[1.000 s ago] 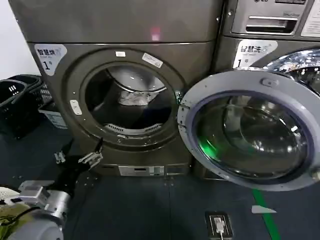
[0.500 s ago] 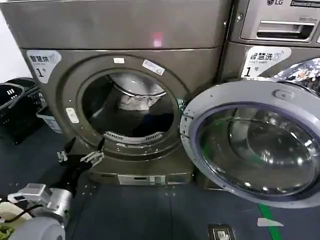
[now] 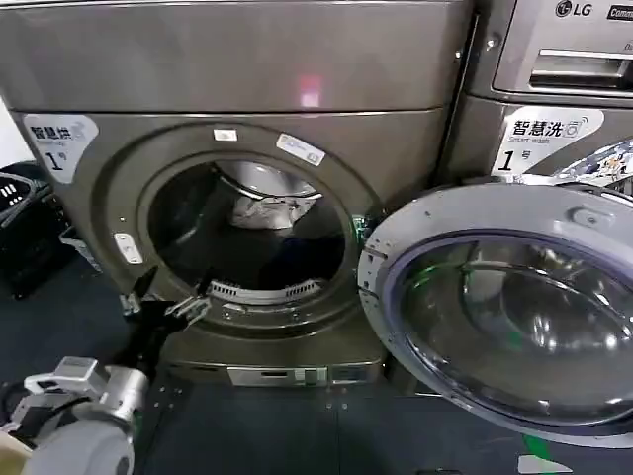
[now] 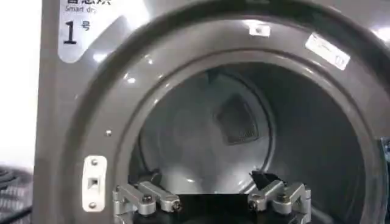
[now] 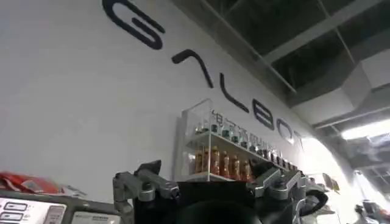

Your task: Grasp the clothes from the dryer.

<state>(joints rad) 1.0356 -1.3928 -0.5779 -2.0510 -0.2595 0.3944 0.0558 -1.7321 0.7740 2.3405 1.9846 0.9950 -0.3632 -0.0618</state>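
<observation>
The dryer [image 3: 247,198] stood with its door [image 3: 504,307] swung wide to the 3 o'clock side, the glass facing out and the round mouth [image 3: 247,237] fully exposed. A white label marked 1 [image 3: 57,139] sat at the machine's 10 o'clock corner. Deep in the drum, toward 12 o'clock of the opening, lay the whitish-grey garment [image 3: 262,210], bunched against the back wall; just below it, near the drum's centre and slightly toward 4 o'clock, a dark blue garment [image 3: 302,252] rested on the drum floor, hard to separate from the shadow.

The left gripper [image 3: 166,304] was at about 7 o'clock of the mouth, right at the lower rim, its two fingers spread apart and holding nothing. In the left wrist view the same gripper [image 4: 210,198] pointed straight into the drum, fingers [image 4: 146,198] wide, with the grey back wall and a dark vent patch [image 4: 236,119] ahead of it; the clothes were not discernible there. The gripper was well apart from both garments.

The right gripper [image 5: 210,182] was raised and aimed away from the dryer, toward a white wall with large dark lettering [image 5: 201,67] and a clear case of bottles [image 5: 225,152]. Its fingers stood apart, empty.

A second machine with an LG logo [image 3: 567,9] stood at 3 o'clock of the dryer, behind the open door.
</observation>
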